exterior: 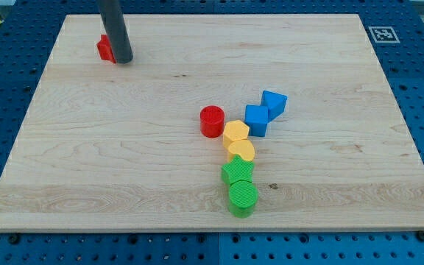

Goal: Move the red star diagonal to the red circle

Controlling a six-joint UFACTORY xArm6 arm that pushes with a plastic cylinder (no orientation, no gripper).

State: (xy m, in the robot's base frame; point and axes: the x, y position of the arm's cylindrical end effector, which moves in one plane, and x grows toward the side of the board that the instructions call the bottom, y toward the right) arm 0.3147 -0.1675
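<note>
The red star (pixel 105 48) lies near the board's top left corner, partly hidden behind my rod. My tip (pixel 123 60) rests on the board right against the star's right side. The red circle (pixel 212 121) stands near the middle of the board, far to the lower right of the star and my tip.
A chain of blocks runs right and down from the red circle: a blue cube (pixel 256 119), a blue block (pixel 274 103), a yellow hexagon (pixel 235 133), a yellow heart (pixel 241 152), a green star (pixel 238 173), a green circle (pixel 242 197). A marker tag (pixel 382 34) sits at top right.
</note>
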